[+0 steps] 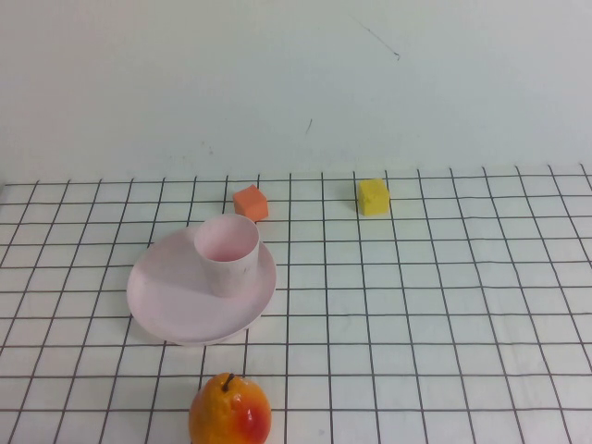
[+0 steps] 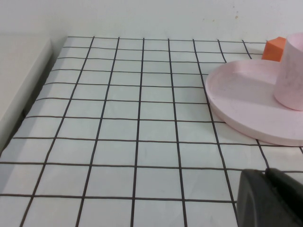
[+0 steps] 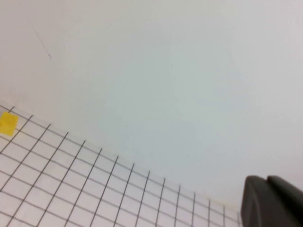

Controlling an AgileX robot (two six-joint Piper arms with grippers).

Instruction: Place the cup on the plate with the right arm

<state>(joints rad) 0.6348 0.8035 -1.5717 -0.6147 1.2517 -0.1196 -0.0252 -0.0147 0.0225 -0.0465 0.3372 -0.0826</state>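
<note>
While upright on the wide shallow pale pink plastic plate (image 1: 176, 296), small pale pink plastic cup (image 1: 227, 254); left claw (image 2: 272, 198) and right claw (image 3: 270, 201) barely visible, both closed and empty.

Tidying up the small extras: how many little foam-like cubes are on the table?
2. The orange cube sits just behind the plate and cup; the yellow cube lies farther right. Only a dark edge of the left gripper and right gripper shows.

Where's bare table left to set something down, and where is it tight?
Free: the grid right of the plate and nearer than the yellow block; also the strip left of the plate. Tight: the cup on the plate, orange block just behind, the fruit in front. Only a corner of each claw shows in the wrist views.
</note>
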